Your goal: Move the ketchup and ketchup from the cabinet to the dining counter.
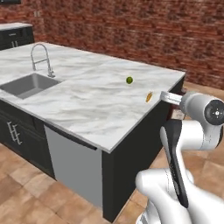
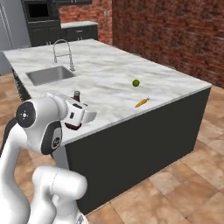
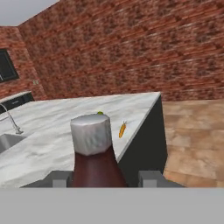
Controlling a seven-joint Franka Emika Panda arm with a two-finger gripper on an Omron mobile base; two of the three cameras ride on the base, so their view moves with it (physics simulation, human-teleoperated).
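The end effector is grasping the dark maroon-brown ketchup bottle, its two grey fingertips standing on either side of the bottle's body in the hand view, with the bottle's pale grey cap rising between them. In the right base view the bottle's dark neck shows just above the white hand at the near edge of the marble tabletop; whether the bottle's base touches the marble cannot be told. On the tabletop lie a small green lime and, nearer the right edge, an orange carrot, the two apart from each other. A steel sink with an arched faucet is built into the far left portion. A brick wall stands behind.
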